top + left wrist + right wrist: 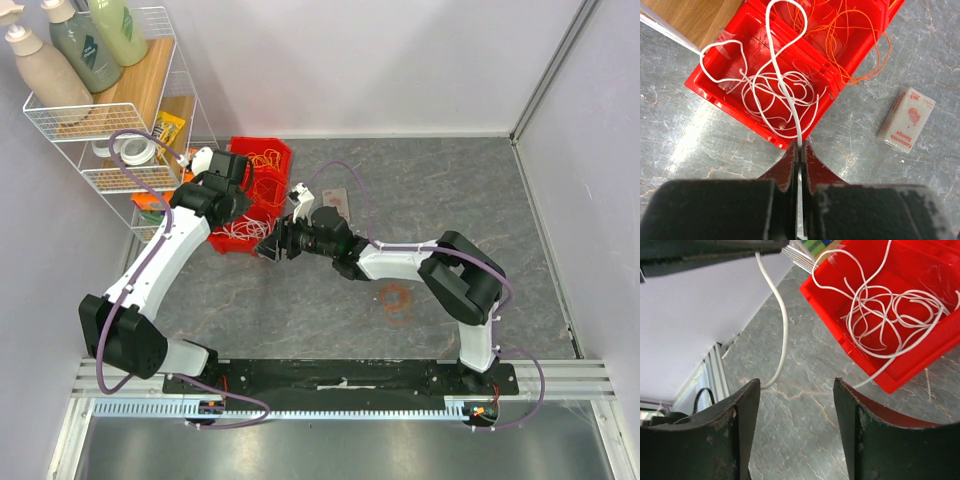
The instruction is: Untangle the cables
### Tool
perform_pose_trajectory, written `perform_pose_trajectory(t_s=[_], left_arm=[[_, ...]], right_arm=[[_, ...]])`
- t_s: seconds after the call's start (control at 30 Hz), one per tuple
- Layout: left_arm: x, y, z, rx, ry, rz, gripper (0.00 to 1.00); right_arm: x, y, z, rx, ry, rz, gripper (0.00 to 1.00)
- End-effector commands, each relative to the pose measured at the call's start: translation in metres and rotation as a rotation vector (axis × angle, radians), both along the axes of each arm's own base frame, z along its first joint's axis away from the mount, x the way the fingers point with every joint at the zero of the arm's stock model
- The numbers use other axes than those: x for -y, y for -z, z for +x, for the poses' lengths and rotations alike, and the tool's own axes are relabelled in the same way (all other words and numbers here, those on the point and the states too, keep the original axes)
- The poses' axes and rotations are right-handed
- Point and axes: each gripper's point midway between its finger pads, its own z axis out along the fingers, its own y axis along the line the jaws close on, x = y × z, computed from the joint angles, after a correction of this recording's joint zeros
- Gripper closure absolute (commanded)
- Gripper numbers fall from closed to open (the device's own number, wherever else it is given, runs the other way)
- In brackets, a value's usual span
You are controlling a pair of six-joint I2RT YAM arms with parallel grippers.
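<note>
Tabletop (430,200) grey, marbled; walls (400,60) white. Left gripper (800,147) clamped tight on white cable (782,85) trailing ahead into red bin (710,92). Right gripper (796,390) stands wide, empty, bin ahead to its right.

Glossy red plastic bin (730,107), smooth white cable (788,100); table (700,150) grey marbled with a faint sheen; shelf (695,17) plain wood; fingers (742,425) matt black, scuffed at the edges.
</note>
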Motion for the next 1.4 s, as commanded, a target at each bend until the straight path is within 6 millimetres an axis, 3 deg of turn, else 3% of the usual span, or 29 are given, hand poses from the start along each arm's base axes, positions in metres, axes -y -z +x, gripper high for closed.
perform_pose_trajectory(t_s=[0.0,0.07,0.2,0.37,0.63,0.83,1.07,1.2,1.37], left_arm=[[0.001,-0.007,0.001,0.026,0.024,-0.028,0.98],[0.004,-0.005,0.0,0.021,0.032,-0.045,0.98],[0.005,-0.009,-0.002,0.036,0.024,-0.07,0.98],[-0.002,-0.022,-0.008,0.079,0.024,-0.052,0.98],[0.006,-0.023,-0.035,0.125,0.059,-0.165,0.98],[0.009,-0.013,-0.05,0.132,0.059,-0.215,0.98],[0.014,-0.009,-0.041,0.168,0.081,-0.23,0.98],[0.027,0.0,-0.034,0.12,0.118,-0.258,0.98],[0.03,0.001,-0.032,0.117,0.116,-0.273,0.98]], right_arm=[[-0.019,-0.055,0.006,0.048,-0.02,0.19,0.34],[-0.018,-0.048,0.011,0.027,0.015,0.159,0.36],[-0.024,-0.037,0.018,0.018,0.019,0.114,0.57],[-0.031,-0.019,0.038,0.079,0.059,0.048,1.0],[-0.041,-0.028,0.104,0.199,0.184,0.039,1.0],[-0.037,-0.011,0.15,0.169,0.291,0.057,1.0],[-0.06,0.008,0.17,0.147,0.28,0.068,1.0],[-0.056,0.029,0.183,0.144,0.316,0.037,1.0],[-0.05,0.029,0.208,0.13,0.308,0.043,1.0]])
